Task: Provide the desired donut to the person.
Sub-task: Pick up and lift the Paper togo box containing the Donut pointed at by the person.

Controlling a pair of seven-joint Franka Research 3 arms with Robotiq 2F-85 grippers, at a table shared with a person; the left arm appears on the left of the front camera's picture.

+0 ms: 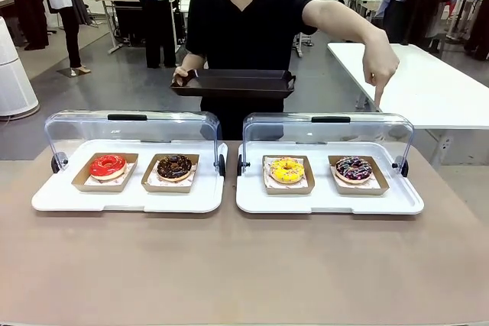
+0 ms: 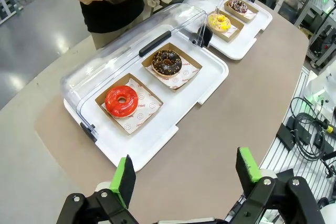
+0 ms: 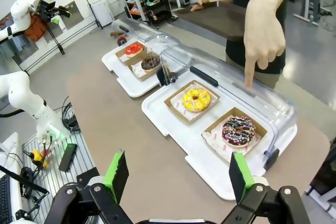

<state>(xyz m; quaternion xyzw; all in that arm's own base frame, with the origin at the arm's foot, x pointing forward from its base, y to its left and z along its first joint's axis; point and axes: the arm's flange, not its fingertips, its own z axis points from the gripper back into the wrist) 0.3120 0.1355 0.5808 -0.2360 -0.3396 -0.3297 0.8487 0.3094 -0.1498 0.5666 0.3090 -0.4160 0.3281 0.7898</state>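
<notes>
The right gripper [image 3: 179, 178] is hanging with its jaws wide apart and holding nothing, at the bottom of the right wrist view. The left gripper [image 2: 186, 174] is likewise gaping empty, low in its own view.

The person [image 1: 241, 20] is pointing a hand [image 1: 380, 62] down over the sprinkled donut [image 1: 353, 168], so that is probably the wanted one (the finger is hovering over the lid and is not touching the donut). It is sitting right of centre in the front view, in the right-hand card boat [image 1: 380, 185] of the right case [image 1: 328, 202].

The step in hand seems to be the reach. The right arm is lying nearer. It would do best coming in from the open front, under the raised lid [image 1: 328, 131], and closing softly so as not to crush the icing. It should also be staying clear of the yellow donut [image 1: 287, 169] in the neighbouring boat.

The person is holding a dark tray [image 1: 233, 82] at upper centre, likely the drop-off. The left case [image 1: 130, 202], also open, is holding a chocolate donut [image 1: 175, 166] and a red donut [image 1: 108, 165], each in its own boat.
</notes>
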